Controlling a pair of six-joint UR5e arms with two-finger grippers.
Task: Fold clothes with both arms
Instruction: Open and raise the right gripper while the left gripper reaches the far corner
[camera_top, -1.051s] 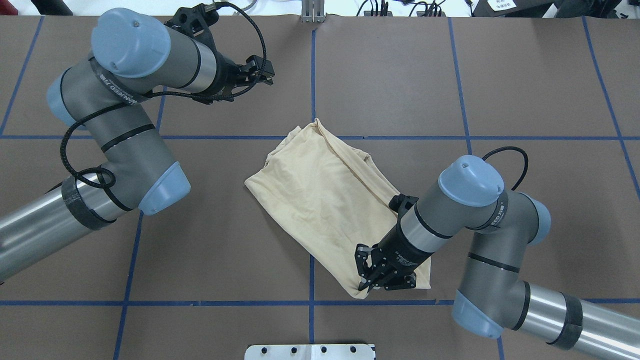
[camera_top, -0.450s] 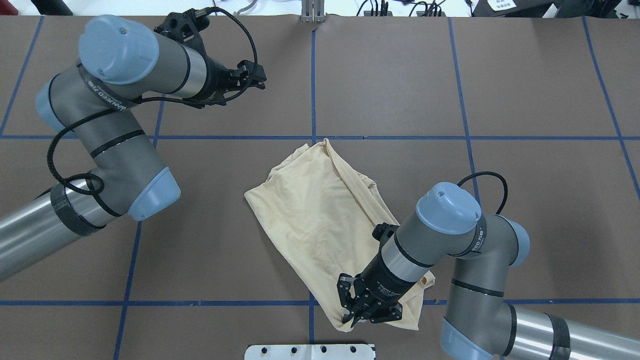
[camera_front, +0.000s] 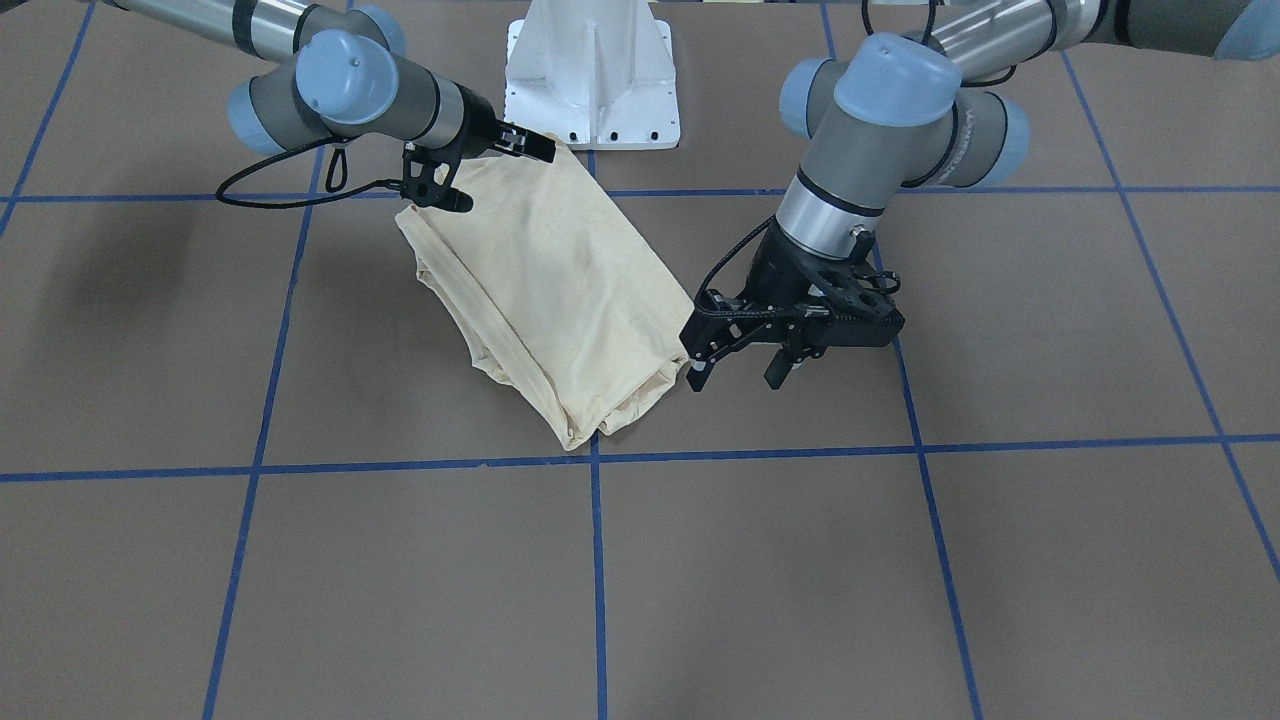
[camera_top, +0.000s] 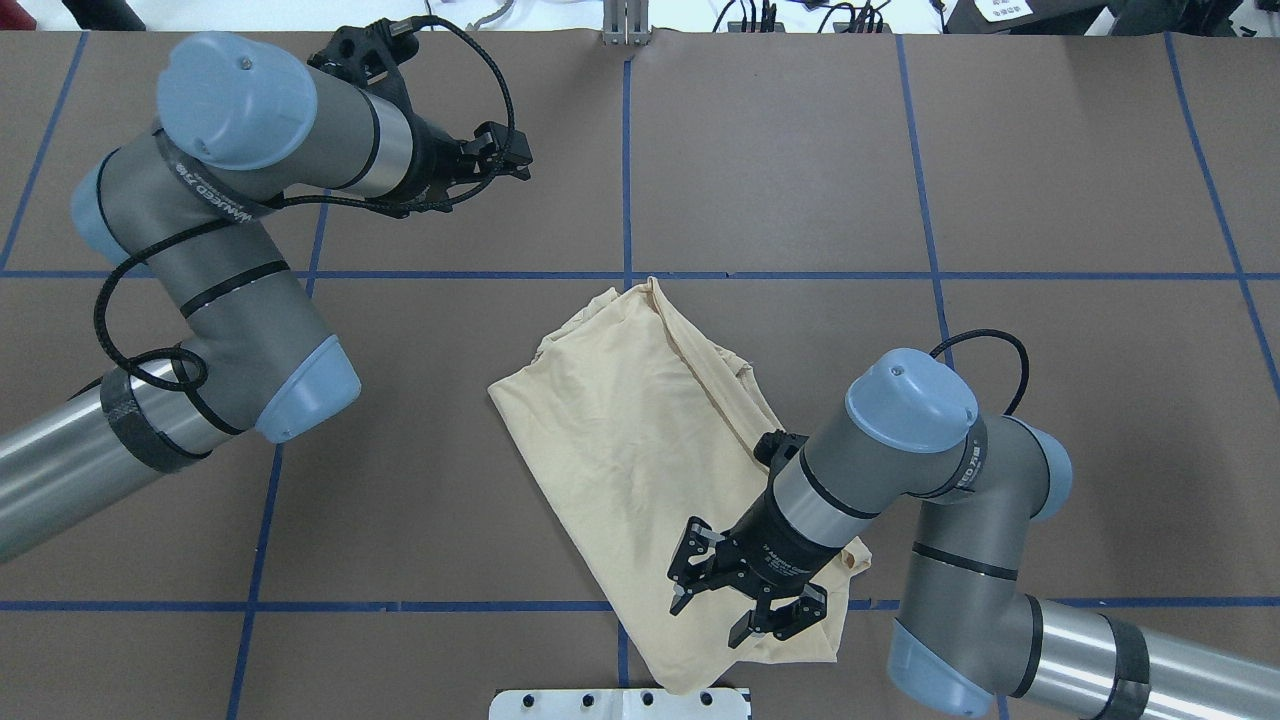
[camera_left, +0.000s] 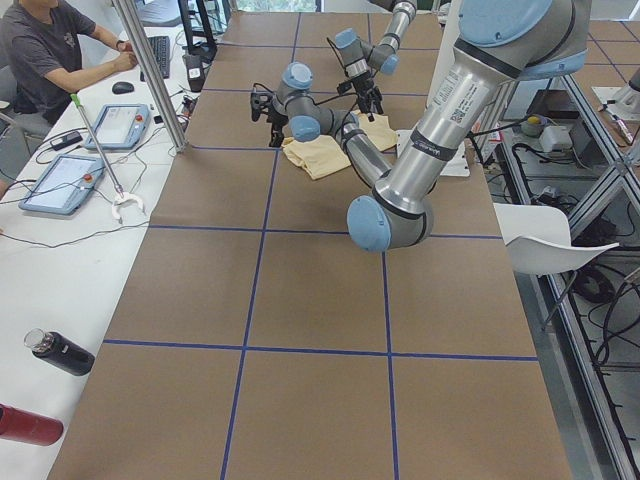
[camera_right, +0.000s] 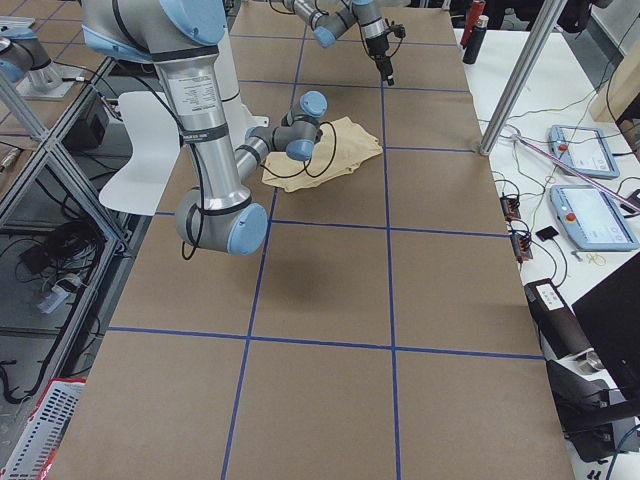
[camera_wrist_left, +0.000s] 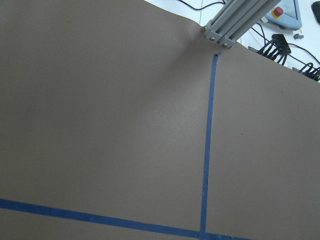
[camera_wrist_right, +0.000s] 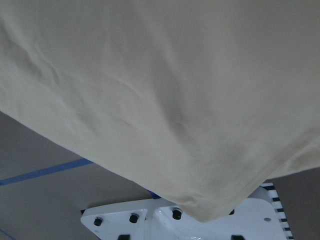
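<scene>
The clothes are one cream-yellow shirt (camera_top: 630, 450), folded into a slanted rectangle in the middle of the table, its print hidden. It also shows in the front view (camera_front: 540, 270). My right gripper (camera_top: 725, 615) is open and empty, hovering over the shirt's near corner next to the pedestal; in the front view it (camera_front: 530, 148) sits at the shirt's top edge. The right wrist view is filled with the fabric (camera_wrist_right: 150, 100). My left gripper (camera_top: 512, 155) is open and empty, held above bare table at the back left, apart from the shirt; the front view shows it (camera_front: 735, 368) too.
The white pedestal base (camera_top: 620, 703) lies just below the shirt's near corner. An aluminium post (camera_top: 625, 25) stands at the far edge. Blue tape lines (camera_top: 625, 160) grid the brown table. An operator (camera_left: 55, 50), tablets and bottles (camera_left: 60, 352) sit beyond the far side.
My right gripper pulled the shirt's near corner toward the pedestal, then opened and let it go. The left arm shifted slightly left and has since held still.
</scene>
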